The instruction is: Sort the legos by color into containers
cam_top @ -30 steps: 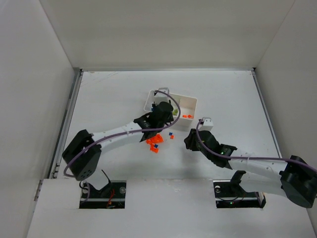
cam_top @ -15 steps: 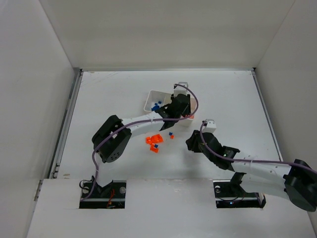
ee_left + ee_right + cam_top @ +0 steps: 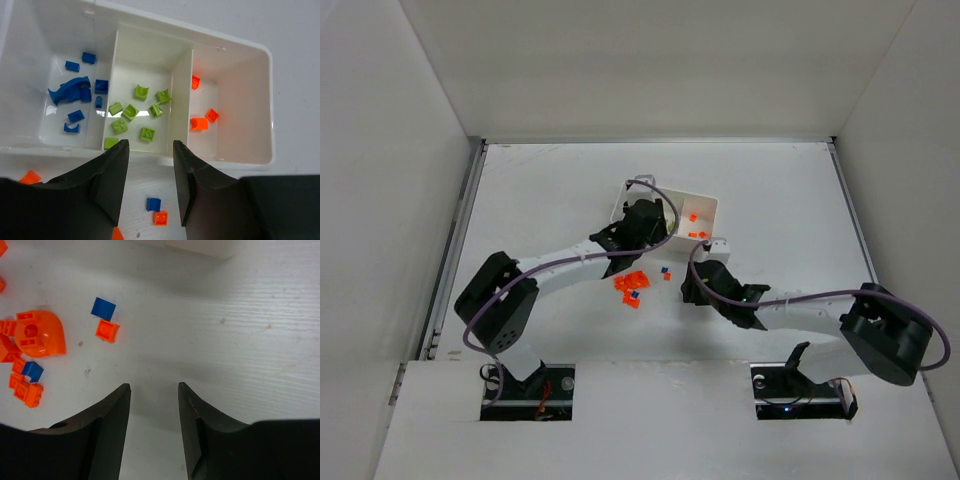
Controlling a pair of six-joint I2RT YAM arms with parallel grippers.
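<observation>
Overhead, the left tool (image 3: 645, 222) hides much of the tray (image 3: 708, 207).

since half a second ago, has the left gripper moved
Yes. The left gripper has swung left along the tray, from over its right end back to the middle of its near wall.

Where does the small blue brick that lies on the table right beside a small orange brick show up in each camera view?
Top external: small blue square plastic brick, centre, just nearer than the white plastic tray.
Left wrist: bottom centre, below the tray.
Right wrist: upper left.
Shared landmark: the small orange square brick right beside it.
</observation>
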